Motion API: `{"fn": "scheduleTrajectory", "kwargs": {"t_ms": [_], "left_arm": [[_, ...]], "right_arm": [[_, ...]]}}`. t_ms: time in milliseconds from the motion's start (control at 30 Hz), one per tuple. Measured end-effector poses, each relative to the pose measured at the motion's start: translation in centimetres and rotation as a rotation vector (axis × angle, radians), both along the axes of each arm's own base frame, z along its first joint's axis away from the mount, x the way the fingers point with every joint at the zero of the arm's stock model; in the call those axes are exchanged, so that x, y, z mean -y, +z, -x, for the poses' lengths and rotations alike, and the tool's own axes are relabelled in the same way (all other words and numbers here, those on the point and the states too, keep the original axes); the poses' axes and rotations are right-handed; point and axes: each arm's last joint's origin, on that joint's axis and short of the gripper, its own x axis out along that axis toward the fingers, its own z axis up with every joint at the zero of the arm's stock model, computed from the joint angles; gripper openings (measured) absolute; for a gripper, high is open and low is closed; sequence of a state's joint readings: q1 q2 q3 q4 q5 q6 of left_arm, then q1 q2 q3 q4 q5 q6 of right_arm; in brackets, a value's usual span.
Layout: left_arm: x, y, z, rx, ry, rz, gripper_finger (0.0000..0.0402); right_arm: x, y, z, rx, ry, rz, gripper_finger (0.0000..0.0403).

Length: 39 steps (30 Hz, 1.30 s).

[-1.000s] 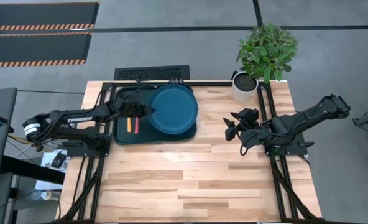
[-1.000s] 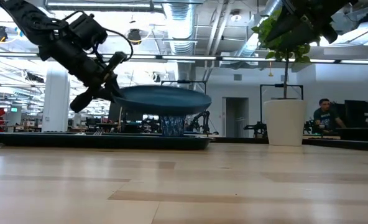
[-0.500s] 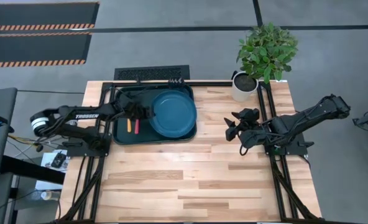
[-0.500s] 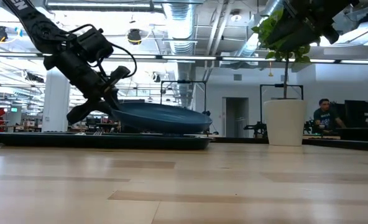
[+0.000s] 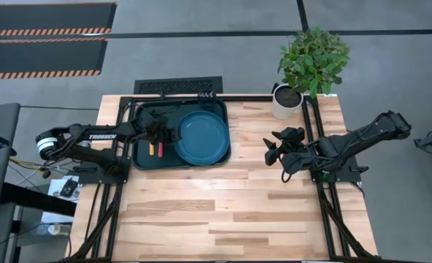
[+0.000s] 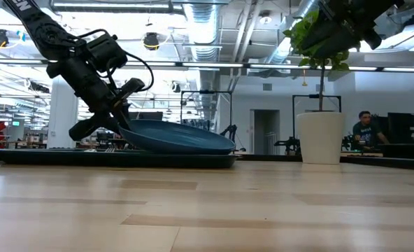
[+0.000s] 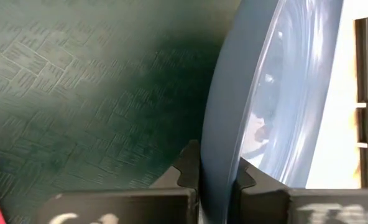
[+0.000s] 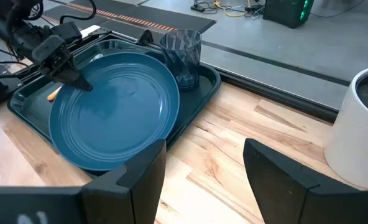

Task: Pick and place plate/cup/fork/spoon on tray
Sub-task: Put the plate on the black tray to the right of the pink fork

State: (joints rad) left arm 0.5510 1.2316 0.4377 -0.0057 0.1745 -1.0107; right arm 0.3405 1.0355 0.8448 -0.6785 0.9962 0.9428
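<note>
Teal and glossy, the plate (image 5: 201,136) sits lower than it did a second ago: then I held it level, well above the tray (image 5: 144,159); half a second ago it was tipping, and now its right edge rests on the tray floor while the left edge is raised in my left gripper (image 5: 169,134). In the low view the plate (image 6: 175,136) slopes down to the right from my left gripper (image 6: 116,120). My fingers (image 7: 185,171) are clenched on the rim, one on each face of the smooth, ridged plate (image 7: 271,106), with the tray's cross-hatched dark green surface (image 7: 78,93) behind it.

The plate is round with a raised rim and faint concentric rings, and it fills the right part of the rounded rectangular tray. At the tray's far right corner stands the cup (image 8: 181,57), small, bluish-grey and faceted, just beside the plate (image 8: 112,109). The red-handled fork (image 5: 159,149) and orange-handled spoon (image 5: 151,147) lie side by side on the tray's left part.

My right gripper (image 5: 272,149) hangs with its fingers apart over the pale plank table (image 5: 223,204), where it was before.
</note>
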Motion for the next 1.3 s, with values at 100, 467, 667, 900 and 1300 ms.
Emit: {"fn": "scheduleTrajectory", "kwargs": {"t_ms": [100, 467, 667, 900, 1300], "left_arm": [[0.00, -0.01, 0.02, -0.003, 0.000, -0.001, 0.0006], [0.08, -0.02, -0.02, -0.016, -0.003, -0.025, 0.0050], [0.08, -0.02, -0.03, -0.017, -0.008, -0.030, 0.0086], [0.09, 0.06, -0.12, -0.015, -0.025, -0.056, 0.0132], [0.07, 0.17, -0.25, -0.036, -0.087, -0.152, 0.0236]], "right_arm": [[0.00, 0.00, 0.00, 0.000, 0.000, 0.000, 0.0240], [0.01, -0.02, 0.02, -0.003, 0.000, 0.001, 0.0240], [0.01, -0.02, 0.02, -0.003, 0.000, 0.001, 0.0240], [0.01, -0.02, 0.02, -0.003, 0.000, 0.000, 0.0240], [0.00, -0.02, 0.02, -0.004, 0.001, -0.001, 0.0240]]}}
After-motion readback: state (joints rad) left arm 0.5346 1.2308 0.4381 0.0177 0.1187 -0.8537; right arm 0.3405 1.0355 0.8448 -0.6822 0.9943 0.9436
